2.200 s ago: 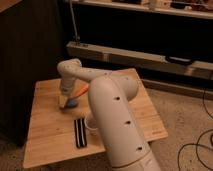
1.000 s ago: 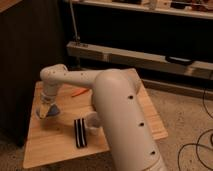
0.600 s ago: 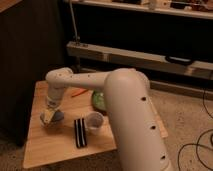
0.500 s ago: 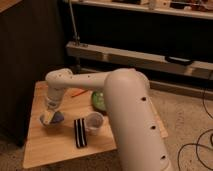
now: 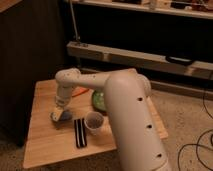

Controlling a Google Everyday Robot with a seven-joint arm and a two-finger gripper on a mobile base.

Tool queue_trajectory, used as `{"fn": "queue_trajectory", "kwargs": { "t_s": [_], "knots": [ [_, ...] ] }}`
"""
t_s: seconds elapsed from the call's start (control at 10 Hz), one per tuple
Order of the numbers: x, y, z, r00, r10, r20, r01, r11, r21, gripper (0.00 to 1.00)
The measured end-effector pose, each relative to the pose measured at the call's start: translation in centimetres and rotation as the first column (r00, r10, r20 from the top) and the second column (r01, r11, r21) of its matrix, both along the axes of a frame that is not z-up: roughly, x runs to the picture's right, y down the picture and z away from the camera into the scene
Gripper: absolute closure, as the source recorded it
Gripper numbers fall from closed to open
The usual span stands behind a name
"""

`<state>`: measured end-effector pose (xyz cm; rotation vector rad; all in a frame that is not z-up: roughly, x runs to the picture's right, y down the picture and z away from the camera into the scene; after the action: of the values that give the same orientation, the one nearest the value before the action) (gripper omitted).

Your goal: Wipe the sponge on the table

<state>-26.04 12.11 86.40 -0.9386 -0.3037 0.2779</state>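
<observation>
On the left part of the table [image 5: 45, 145], your gripper [image 5: 59, 113] is down at the wooden top. Its jaws are closed tight on the sponge [image 5: 62, 117], which lies pressed against the planks not far from the left edge. Just to its right lies a black bar [image 5: 80, 133], and right beside that stands a small cup [image 5: 93, 122]. Behind the cup sits a green bowl [image 5: 98, 101], with a slim orange thing [image 5: 80, 91] at its left. The thick white arm [image 5: 130, 115] fills the right of your view and hides the table there.

Your main risk is a stroke to the right: the bar is near, and a wide sweep would shove it into the cup and tip it. A long stroke to the left could carry the sponge off the edge. Press too hard and the soft pad may fold or drag out of the jaws.
</observation>
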Motion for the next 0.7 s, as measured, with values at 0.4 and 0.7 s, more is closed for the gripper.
{"fn": "queue_trajectory", "kwargs": {
  "t_s": [0.4, 0.7],
  "knots": [
    [5.7, -3.3, 3.8, 0.990, 0.013, -0.140, -0.010, 0.9996, 0.027, 0.80],
    [5.5, -6.9, 5.6, 0.986, 0.019, -0.166, -0.006, 0.9972, 0.074, 0.80]
  ]
}}
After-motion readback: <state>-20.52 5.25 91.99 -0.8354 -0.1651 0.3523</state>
